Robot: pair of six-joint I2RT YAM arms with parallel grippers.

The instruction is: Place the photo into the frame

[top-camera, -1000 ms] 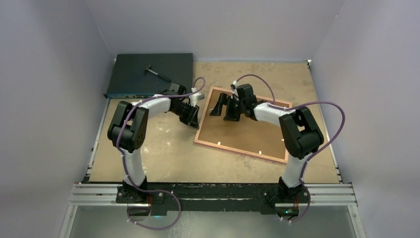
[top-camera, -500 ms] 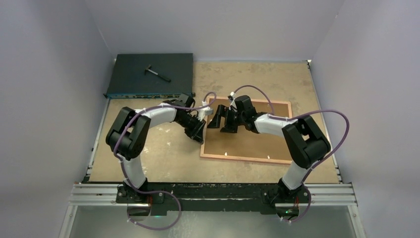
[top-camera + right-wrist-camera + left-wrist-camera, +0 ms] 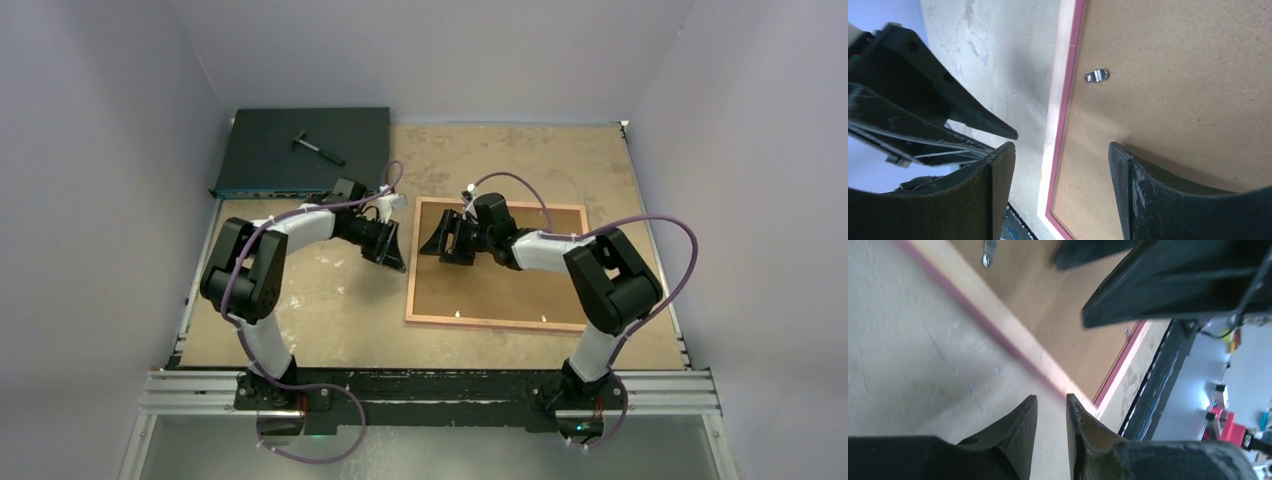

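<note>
Flanking frame [image 3: 409,298] left edge: left hand [image 3: 396,258], right hand [image 3: 442,243]

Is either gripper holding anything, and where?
Nothing is held: left gripper, jaws narrow and empty, beside the pink-bordered rectangular picture frame; right gripper open above its brown back.

Left arm [image 3: 300,222] reaches toward 3 o'clock, left gripper [image 3: 392,248] empty, jaws narrowly apart; right arm [image 3: 550,245] reaches toward 9 o'clock, right gripper [image 3: 443,240] spread wide.
</note>
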